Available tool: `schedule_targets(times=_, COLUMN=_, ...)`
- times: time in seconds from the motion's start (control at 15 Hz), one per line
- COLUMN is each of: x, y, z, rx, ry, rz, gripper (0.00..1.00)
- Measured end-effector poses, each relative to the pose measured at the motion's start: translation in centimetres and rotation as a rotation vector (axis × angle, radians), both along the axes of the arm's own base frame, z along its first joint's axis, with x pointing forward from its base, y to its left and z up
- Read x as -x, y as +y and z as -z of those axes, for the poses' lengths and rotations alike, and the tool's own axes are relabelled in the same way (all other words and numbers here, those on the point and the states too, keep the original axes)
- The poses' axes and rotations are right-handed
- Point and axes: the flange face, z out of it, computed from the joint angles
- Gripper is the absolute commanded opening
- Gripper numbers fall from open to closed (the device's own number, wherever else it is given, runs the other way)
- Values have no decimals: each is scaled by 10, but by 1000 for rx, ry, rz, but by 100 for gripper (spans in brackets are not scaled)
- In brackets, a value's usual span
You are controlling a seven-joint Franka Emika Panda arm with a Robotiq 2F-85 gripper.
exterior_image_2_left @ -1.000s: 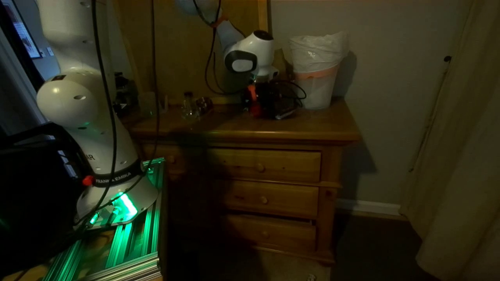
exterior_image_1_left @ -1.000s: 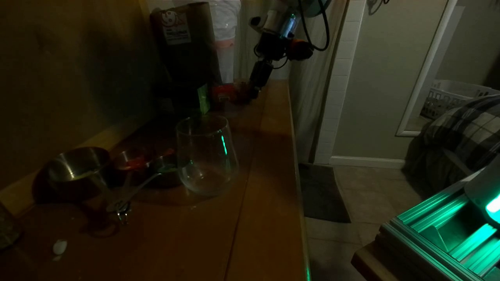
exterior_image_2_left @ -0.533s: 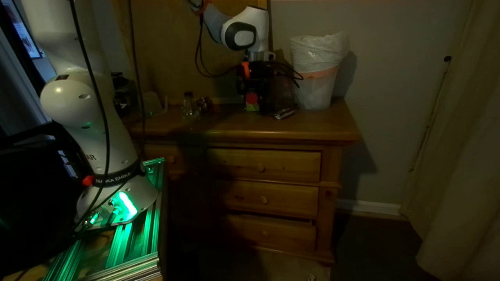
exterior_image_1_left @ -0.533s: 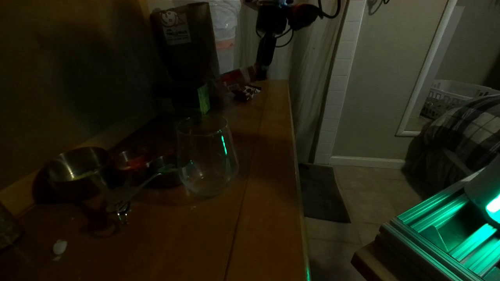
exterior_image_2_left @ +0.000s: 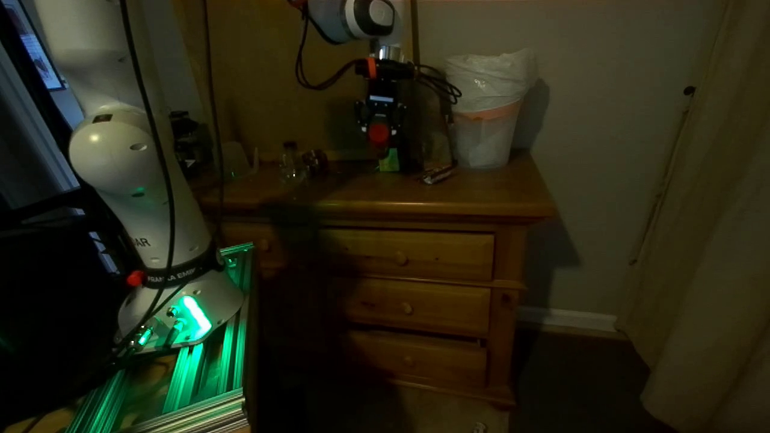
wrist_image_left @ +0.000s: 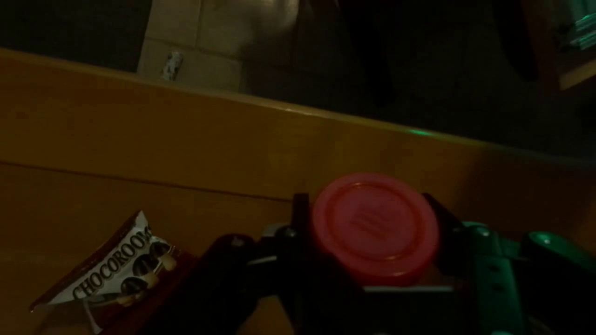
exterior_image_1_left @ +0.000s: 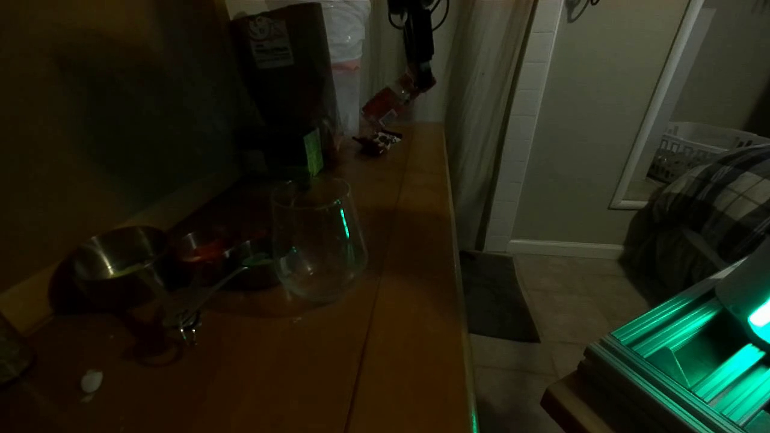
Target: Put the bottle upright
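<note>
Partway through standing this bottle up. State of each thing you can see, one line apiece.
Bottle: tilted, held above the dresser top
Gripper: closed on the bottle
Chocorooms packet: lying on the dresser top
Clear glass: upright
Large metal cup: open side up
Paper bag: standing
Bin: upright, lined with a white bag
Top drawer: looks shut
Middle drawer: looks shut
Bottom drawer: possibly ajar
Base light: lit green

Support: wooden dresser [exterior_image_2_left: 481, 191]. In an exterior view a clear glass [exterior_image_1_left: 319, 246] stands upright; near it sit metal measuring cups [exterior_image_1_left: 204, 255], joined at a small ring [exterior_image_1_left: 189, 319]. Foreground holds a small white object [exterior_image_1_left: 92, 380], identity unclear. Beyond the glass is a green-sided box [exterior_image_1_left: 313, 153]. Paper bag [exterior_image_1_left: 286, 75] and lined bin [exterior_image_2_left: 486, 138] stand at far end; Chocorooms packet [wrist_image_left: 121, 274] lies in front of the bag.
</note>
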Motion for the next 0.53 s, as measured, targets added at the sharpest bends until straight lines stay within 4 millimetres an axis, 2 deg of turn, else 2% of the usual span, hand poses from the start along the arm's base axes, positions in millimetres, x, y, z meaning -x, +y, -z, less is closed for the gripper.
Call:
schedule_targets(times=0.13, x=0, y=5, z=-6, rx=89, ry=55, rz=-21, gripper=33)
schedule_targets(times=0.2, x=-1, y=9, z=-6, rx=123, ry=80, rz=-35, gripper=58)
schedule_targets(times=0.47, x=-14, y=32, z=15, rx=148, ry=139, rz=-67, gripper=58)
schedule_targets(times=0.53, x=-16, y=33, z=18, rx=149, ry=144, rz=-67, gripper=33)
